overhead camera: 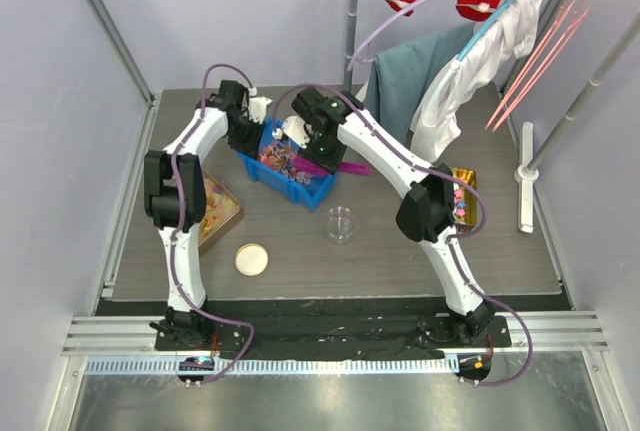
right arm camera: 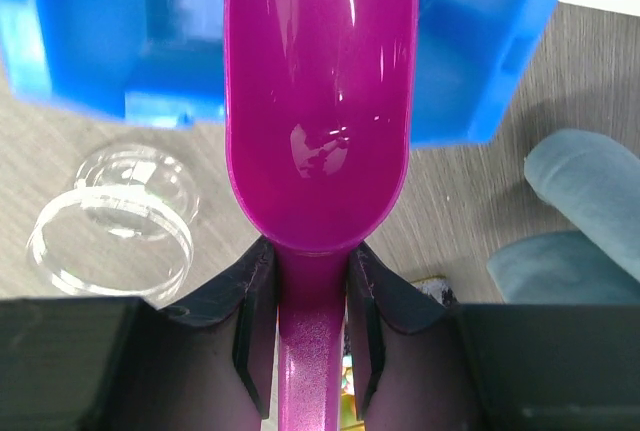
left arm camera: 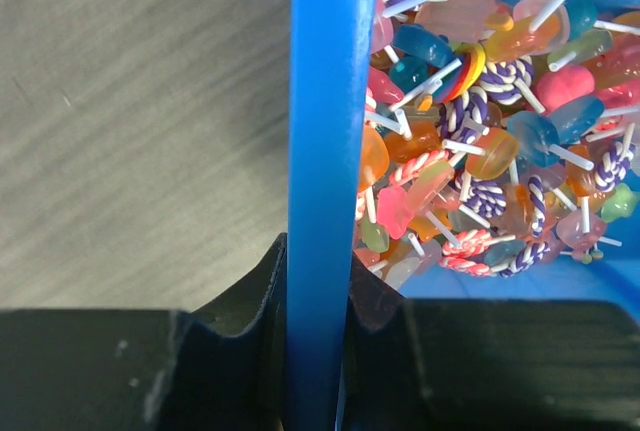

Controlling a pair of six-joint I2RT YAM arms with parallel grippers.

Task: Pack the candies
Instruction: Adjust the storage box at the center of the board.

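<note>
The candies, tiny sweets on white sticks in many colours, lie heaped in a blue bin at the middle back of the table. My left gripper is shut on the bin's left wall, one finger outside and one inside. From above, the left gripper sits at the bin's near left corner. My right gripper is shut on the handle of a magenta scoop. The scoop's bowl is empty and hangs over the bin's edge. A clear cup stands in front of the bin.
A round cream lid lies near the front left. A tray of orange pieces sits beside the left arm, and a box of pastel sweets beside the right arm. Clothes hang from a rack at the back right.
</note>
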